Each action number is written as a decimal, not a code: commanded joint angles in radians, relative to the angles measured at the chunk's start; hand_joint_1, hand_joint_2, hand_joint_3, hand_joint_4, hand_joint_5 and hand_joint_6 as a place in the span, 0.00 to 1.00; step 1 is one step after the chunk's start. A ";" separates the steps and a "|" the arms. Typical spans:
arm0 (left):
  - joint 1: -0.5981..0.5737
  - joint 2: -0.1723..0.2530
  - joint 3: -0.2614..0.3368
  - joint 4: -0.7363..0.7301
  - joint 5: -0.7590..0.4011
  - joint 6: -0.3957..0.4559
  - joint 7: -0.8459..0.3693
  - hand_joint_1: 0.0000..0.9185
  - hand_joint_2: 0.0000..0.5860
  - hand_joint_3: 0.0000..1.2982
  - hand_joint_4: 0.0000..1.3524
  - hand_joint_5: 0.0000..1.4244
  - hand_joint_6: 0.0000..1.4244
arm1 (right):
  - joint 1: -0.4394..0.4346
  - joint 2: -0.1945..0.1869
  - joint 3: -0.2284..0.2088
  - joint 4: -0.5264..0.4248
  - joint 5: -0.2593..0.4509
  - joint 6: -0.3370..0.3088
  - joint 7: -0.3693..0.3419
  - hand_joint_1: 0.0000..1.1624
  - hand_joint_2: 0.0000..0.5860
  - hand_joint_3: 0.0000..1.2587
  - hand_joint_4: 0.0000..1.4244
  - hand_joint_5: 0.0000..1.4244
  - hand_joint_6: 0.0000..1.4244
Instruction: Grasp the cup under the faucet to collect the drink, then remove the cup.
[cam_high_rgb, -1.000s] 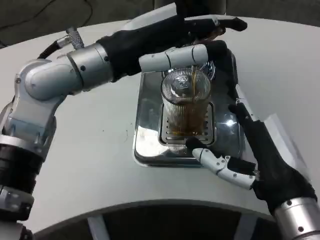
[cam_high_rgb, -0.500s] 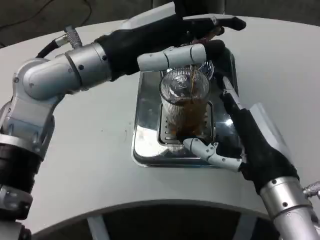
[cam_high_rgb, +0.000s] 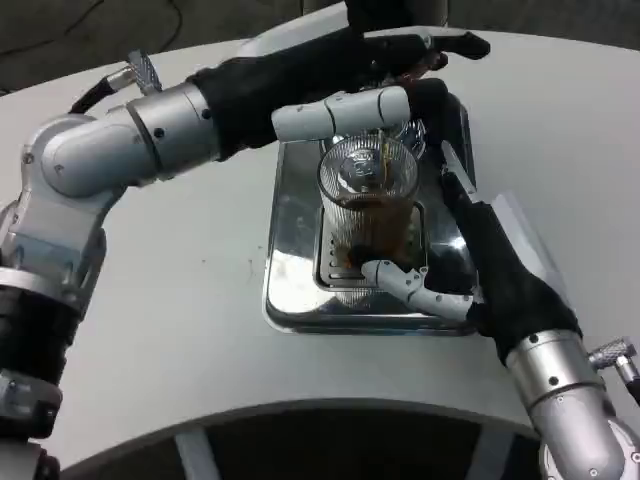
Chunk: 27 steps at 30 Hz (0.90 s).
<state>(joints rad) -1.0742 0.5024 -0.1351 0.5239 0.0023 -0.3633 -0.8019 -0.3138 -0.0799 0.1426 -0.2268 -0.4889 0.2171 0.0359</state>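
Across the white worktop (cam_high_rgb: 200, 330) we see a shiny steel drip tray (cam_high_rgb: 290, 290) set near the far middle, and on its slotted grille stands the cup (cam_high_rgb: 367, 215), a ribbed clear glass, upright, its long axis vertical, with brown drink in its lower part and a thin stream falling into its mouth from the faucet (cam_high_rgb: 385, 135) directly above.

The relation that matters for us is between the cup and the right hand (cam_high_rgb: 480, 285). That hand lies to the cup's right and a little nearer the robot, open, with a white finger (cam_high_rgb: 405, 283) curving around the near foot of the glass and another reaching up beside its right wall. It is still moving in around the cup, not yet holding it; we judge that contact is light at most, since the view does not settle whether the fingers touch the glass.

The left hand (cam_high_rgb: 345, 80) reaches in from the left, over and behind the cup, at the dark lever (cam_high_rgb: 450, 45) of the dispenser, apparently pressing it; its fingers are spread, so the hand is open.

The right hand is plainly the nearer for the lift.
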 joint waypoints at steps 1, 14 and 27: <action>0.016 0.013 -0.020 0.031 0.026 0.011 -0.036 0.00 0.19 0.11 0.02 0.04 0.04 | -0.031 0.007 0.009 0.047 0.013 -0.021 -0.030 0.64 0.37 0.00 0.00 0.02 0.00; 0.002 0.009 -0.022 0.077 0.031 -0.018 -0.040 0.00 0.19 0.11 0.03 0.04 0.04 | -0.082 0.008 0.018 0.140 0.048 -0.035 -0.062 0.64 0.37 0.00 0.00 0.02 0.00; -0.015 0.008 -0.027 0.109 0.037 -0.044 -0.042 0.00 0.19 0.11 0.03 0.04 0.04 | -0.124 0.014 0.026 0.206 0.074 -0.046 -0.090 0.64 0.37 0.00 0.00 0.02 0.00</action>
<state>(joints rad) -1.1105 0.5029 -0.1367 0.6026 0.0020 -0.4237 -0.8158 -0.4258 -0.0776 0.1631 -0.0368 -0.4264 0.1903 -0.0430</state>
